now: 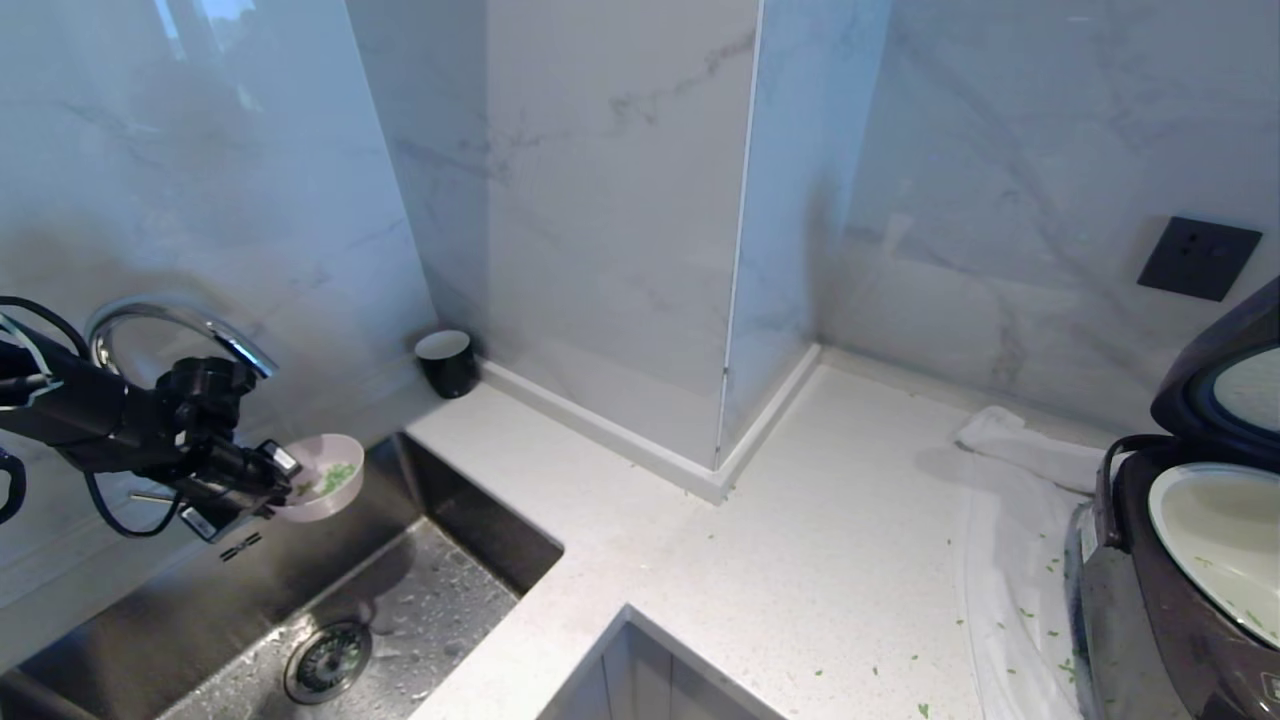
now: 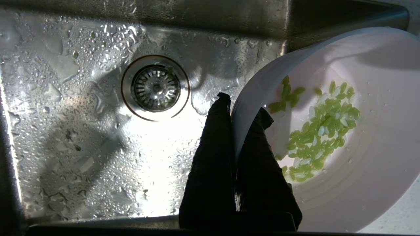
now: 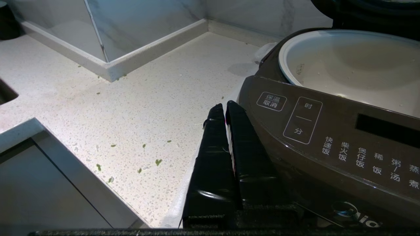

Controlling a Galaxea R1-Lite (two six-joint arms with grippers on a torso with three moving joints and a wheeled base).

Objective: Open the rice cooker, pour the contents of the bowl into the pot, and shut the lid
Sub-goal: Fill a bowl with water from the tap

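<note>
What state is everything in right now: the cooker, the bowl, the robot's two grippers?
Lid: open, raised.
Pot: in the cooker, nearly empty.
Bowl: held over the sink, holding green bits.
Left gripper: shut on the bowl's rim.
Right gripper: shut, empty, beside the cooker.

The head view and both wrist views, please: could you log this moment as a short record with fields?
left gripper: shut on the rim of the pink bowl, held above the sink
contents: green bits lying inside the bowl
rice cooker: at the counter's right end, lid raised
pot: seated in the cooker, nearly empty
right gripper: shut on nothing, parked beside the cooker's front
counter: scattered green bits
black cup: by the wall behind the sink
</note>
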